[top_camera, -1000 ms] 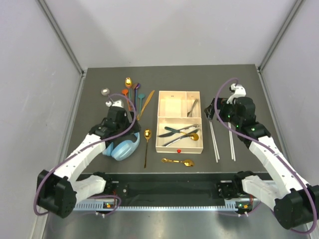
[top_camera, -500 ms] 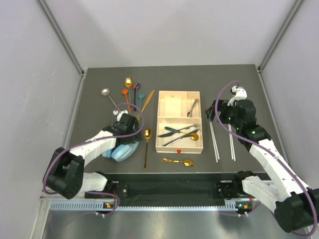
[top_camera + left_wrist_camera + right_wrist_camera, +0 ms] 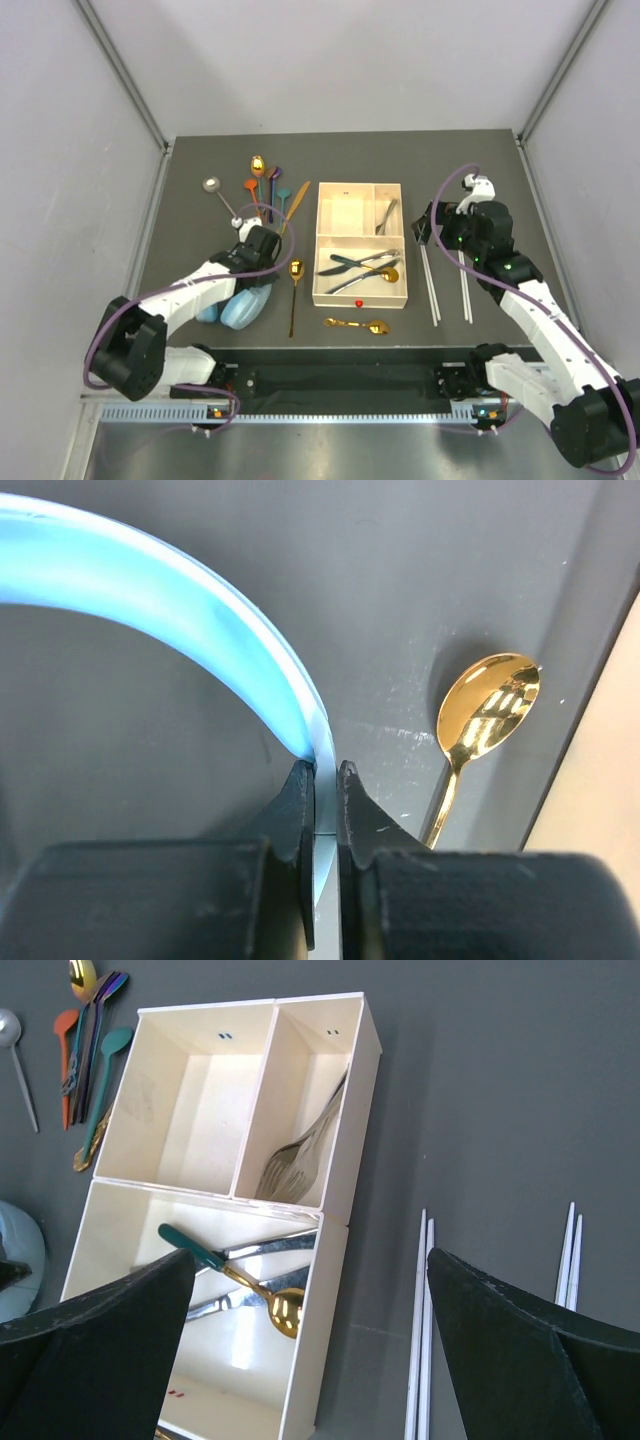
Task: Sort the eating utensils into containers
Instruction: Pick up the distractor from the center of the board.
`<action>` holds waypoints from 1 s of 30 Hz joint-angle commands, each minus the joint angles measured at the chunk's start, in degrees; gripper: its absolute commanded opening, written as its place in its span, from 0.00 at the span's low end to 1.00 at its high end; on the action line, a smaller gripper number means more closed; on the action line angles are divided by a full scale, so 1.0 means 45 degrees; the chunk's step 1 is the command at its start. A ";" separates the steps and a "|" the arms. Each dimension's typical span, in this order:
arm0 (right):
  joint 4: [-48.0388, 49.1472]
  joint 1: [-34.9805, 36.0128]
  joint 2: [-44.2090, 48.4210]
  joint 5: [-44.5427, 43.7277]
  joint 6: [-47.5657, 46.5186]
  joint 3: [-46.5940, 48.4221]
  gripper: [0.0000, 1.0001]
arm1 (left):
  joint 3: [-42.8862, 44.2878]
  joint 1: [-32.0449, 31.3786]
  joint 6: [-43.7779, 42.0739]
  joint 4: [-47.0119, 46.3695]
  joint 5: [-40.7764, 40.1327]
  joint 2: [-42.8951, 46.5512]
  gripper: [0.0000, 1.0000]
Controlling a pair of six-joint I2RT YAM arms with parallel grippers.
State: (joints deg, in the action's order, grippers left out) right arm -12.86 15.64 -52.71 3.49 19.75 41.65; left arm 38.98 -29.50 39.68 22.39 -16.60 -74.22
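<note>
My left gripper (image 3: 326, 780) is shut on the thin band of the light-blue headphones (image 3: 200, 590), which lie left of the tray (image 3: 240, 305). Just right of that gripper (image 3: 262, 268) a gold spoon (image 3: 490, 705) lies on the mat (image 3: 294, 272). The cream tray (image 3: 318, 240) holds a fork (image 3: 300, 1155) in a small section, and knives and a teal-handled spoon (image 3: 235, 1280) in the large one. My right gripper (image 3: 310, 1260) hangs open above the tray's right edge (image 3: 430, 228). Two pairs of pale chopsticks (image 3: 431, 285) lie right of the tray.
Orange, purple, teal and gold spoons (image 3: 270, 190) and a gold knife lie behind the headphones, with a silver spoon (image 3: 215, 188) to their left. Another gold spoon (image 3: 357, 324) lies in front of the tray. Grey walls close in on both sides.
My left gripper came down beside the gold spoon and shut on the headphone band; the headphones shifted slightly toward the front. The right arm barely moved.
</note>
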 commanded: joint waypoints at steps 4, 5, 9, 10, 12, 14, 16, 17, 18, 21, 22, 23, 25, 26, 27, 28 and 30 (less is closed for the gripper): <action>0.0456 0.0197 -0.0103 0.0007 0.0104 0.0315 1.00 | 0.0749 -0.0086 -0.0223 0.1019 -0.0120 0.2153 0.00; 0.0475 0.0177 -0.0123 0.0045 0.0084 0.0354 1.00 | 0.0906 -0.0067 -0.0282 0.1136 -0.0158 0.2620 0.00; 0.0593 0.0197 -0.0240 0.0162 0.0221 0.0393 1.00 | 0.2834 -0.0086 -0.0633 0.2965 -0.0859 0.2821 0.00; 0.0631 0.0197 -0.0240 0.0182 0.0240 0.0374 1.00 | 0.3209 -0.0067 -0.0673 0.3302 -0.0997 0.2762 0.00; 0.0690 0.0197 -0.0260 0.0241 0.0260 0.0315 0.99 | 0.4280 -0.0086 -0.0751 0.4043 -0.1154 0.2684 0.00; 0.0749 0.0196 -0.0260 0.0260 0.0280 0.0199 0.99 | 0.4909 -0.0067 -0.0849 0.4184 -0.0960 0.2742 0.00; 0.0807 0.0177 -0.0202 0.0144 0.0280 0.0062 1.00 | 0.5729 -0.0067 -0.1083 0.4029 -0.0591 0.2723 0.00; 0.0788 0.0196 -0.0182 0.0124 0.0280 0.0061 1.00 | 0.6061 -0.0086 -0.1180 0.4066 -0.0550 0.2452 0.00; 0.0788 0.0177 -0.0182 0.0085 0.0280 0.0061 1.00 | 0.6857 -0.0183 -0.1317 0.4144 -0.0549 0.2217 0.00; 0.0749 0.0197 -0.0065 0.0007 0.0299 0.0100 1.00 | 0.8750 -0.0824 -0.1726 0.4788 -0.1016 0.1007 0.00; 0.0768 0.0197 -0.0045 -0.0032 0.0338 0.0081 1.00 | 0.9185 -0.1041 -0.1844 0.4886 -0.1192 0.0695 0.00; 0.0769 0.0197 -0.0026 -0.0052 0.0396 0.0042 1.00 | 0.9576 -0.1275 -0.1981 0.4868 -0.1329 0.0092 0.00; 0.0846 0.0158 -0.0006 -0.0150 0.0708 -0.0056 1.00 | 1.0631 -0.1803 -0.2430 0.4635 -0.1311 -0.0826 0.00; 0.0847 0.0158 -0.0064 -0.0188 0.0806 -0.0075 1.00 | 1.0924 -0.1959 -0.2605 0.4131 -0.1234 -0.1161 0.00; 0.0827 0.0177 -0.0122 -0.0324 0.1058 -0.0076 1.00 | 1.1507 -0.2309 -0.2994 0.3951 -0.1194 -0.1512 0.00; 0.0692 0.0196 -0.0181 -0.0441 0.1196 -0.0056 1.00 | 1.1900 -0.2467 -0.3152 0.3795 -0.1117 -0.2405 0.00; 0.0438 0.0177 -0.0299 -0.1160 0.1489 0.0099 1.00 | 1.3087 -0.3089 -0.3814 0.3326 -0.1075 -0.3308 0.00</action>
State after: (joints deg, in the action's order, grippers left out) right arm -11.94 15.64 -53.78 2.79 23.07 41.63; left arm 89.23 -39.33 29.91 43.03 -20.53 -82.50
